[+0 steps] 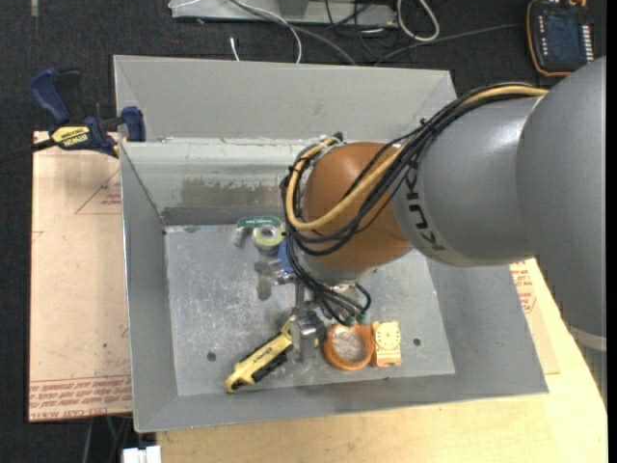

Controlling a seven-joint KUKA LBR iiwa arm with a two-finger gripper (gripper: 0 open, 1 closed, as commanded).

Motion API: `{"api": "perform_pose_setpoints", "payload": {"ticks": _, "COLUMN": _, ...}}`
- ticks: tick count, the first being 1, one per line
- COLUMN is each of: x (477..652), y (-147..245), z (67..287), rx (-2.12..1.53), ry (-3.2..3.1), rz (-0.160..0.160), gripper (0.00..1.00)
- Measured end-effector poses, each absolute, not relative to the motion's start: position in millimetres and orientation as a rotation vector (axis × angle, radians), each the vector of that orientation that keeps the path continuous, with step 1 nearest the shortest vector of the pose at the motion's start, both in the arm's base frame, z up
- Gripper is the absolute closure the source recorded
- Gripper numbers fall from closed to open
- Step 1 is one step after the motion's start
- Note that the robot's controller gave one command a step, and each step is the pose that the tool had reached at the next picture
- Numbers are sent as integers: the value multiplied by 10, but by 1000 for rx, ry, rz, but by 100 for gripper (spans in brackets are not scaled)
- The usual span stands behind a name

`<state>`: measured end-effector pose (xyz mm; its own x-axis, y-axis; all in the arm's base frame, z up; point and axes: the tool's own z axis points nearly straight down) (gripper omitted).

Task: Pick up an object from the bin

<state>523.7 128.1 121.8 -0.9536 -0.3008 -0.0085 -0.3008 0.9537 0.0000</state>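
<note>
Grey bin [193,287]; arm [501,181] with orange wrist cover hangs above the orange round lid [349,347]. Claw [306,334] is low, just left of the lid, at the right tip of the yellow-black tool [258,363], which lies slanted further left of the lid. Claw spread or pressed together: cannot tell. Cream block [387,343] touches the lid's right side. Teal-white tape roll [262,231] sits well up-left of the lid.
</note>
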Motion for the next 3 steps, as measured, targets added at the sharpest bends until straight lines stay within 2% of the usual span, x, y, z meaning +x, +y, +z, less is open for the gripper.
{"api": "perform_pose_setpoints", "payload": {"ticks": 1, "x": 5076, "y": 1260, "z": 993, "rx": -918, "ry": 3006, "rz": 8, "gripper": 0}}
{"api": "perform_pose_setpoints", "payload": {"ticks": 2, "x": 5165, "y": 1233, "z": 699, "rx": -981, "ry": 2975, "rz": 3, "gripper": 0}}
{"api": "perform_pose_setpoints", "payload": {"ticks": 3, "x": 5077, "y": 1125, "z": 702, "rx": -1054, "ry": 2952, "rz": 8, "gripper": 100}}
